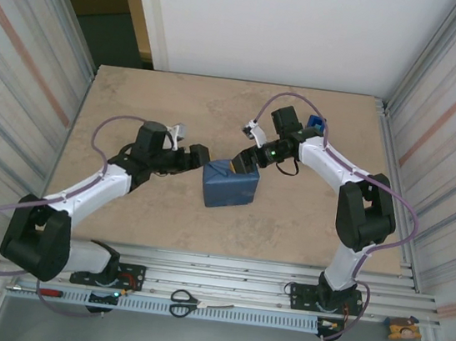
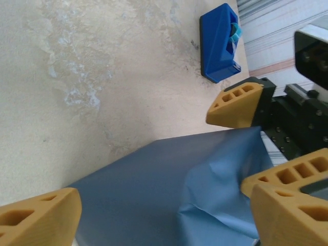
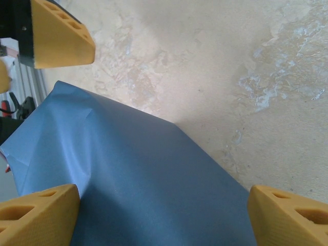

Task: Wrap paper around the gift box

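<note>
The paper (image 1: 230, 185) is folded into a blue parcel in the middle of the table, and the gift box is hidden under it. My left gripper (image 1: 202, 158) is at the parcel's upper left corner, jaws wide open. In the left wrist view, the paper (image 2: 169, 189) lies between my fingers (image 2: 38, 215) with a creased lighter flap at the right. My right gripper (image 1: 253, 158) is at the parcel's upper right edge, also open. In the right wrist view, the paper (image 3: 133, 174) spans the gap between the fingertips (image 3: 38, 215).
A small blue tape dispenser (image 1: 315, 125) (image 2: 220, 41) stands behind the right arm at the far right. Scissors (image 1: 185, 302) and a red-handled tool (image 1: 48, 291) lie on the rail at the near edge. Corrugated walls close both sides.
</note>
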Motion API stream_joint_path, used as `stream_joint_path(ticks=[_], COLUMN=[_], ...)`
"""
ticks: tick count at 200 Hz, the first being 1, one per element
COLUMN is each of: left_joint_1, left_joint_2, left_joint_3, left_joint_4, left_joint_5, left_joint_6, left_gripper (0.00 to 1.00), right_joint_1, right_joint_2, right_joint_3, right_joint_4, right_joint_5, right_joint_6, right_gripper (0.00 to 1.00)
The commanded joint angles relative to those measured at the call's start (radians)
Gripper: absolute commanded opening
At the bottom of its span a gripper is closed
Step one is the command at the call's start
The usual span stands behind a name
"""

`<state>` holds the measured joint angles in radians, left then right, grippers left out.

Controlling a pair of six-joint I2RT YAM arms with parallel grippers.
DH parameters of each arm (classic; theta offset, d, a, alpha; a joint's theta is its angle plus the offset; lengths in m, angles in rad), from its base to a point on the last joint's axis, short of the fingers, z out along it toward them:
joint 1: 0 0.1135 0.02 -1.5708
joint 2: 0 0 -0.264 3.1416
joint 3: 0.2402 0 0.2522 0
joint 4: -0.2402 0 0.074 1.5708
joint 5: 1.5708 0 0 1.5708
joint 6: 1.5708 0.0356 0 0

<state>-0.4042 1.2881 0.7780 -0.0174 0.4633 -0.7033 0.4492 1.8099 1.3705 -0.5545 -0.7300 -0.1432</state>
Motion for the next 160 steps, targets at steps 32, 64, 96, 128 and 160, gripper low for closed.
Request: stream_joint_path(ticks=[32, 64, 96, 128, 160], left_joint_1=[-0.094, -0.117, -0.128, -0.135, -0.141], left_joint_2=[0.066, 0.107, 0.111, 0.103, 0.108], left_joint_3=[0.096, 0.115, 0.083, 0.049, 0.043], left_joint_4=[-0.147, -0.192, -0.215, -0.192, -0.177], left_joint_5=[-0.051, -0.072, -0.099, -0.088, -0.089], left_joint_6=[0.073, 0.1, 0.127, 0.135, 0.131], left_gripper=[0.94, 0.9, 0.81, 0.8, 0.8], right_joint_1=[-0.015, -0.015, -0.031, -0.068, -0.063], right_joint_2=[0.018, 0.013, -0.011, -0.078, -0.111], right_joint_3=[-0.017, -0.016, 0.004, 0.011, -0.03], right_joint_4=[-0.059, -0.059, -0.032, 0.074, 0.113], right_joint_5=[0.056, 0.051, 0.013, -0.017, -0.01], right_joint_6=[-0.033, -0.033, 0.016, 0.17, 0.248], right_gripper=[0.83, 0.83, 0.84, 0.87, 0.89])
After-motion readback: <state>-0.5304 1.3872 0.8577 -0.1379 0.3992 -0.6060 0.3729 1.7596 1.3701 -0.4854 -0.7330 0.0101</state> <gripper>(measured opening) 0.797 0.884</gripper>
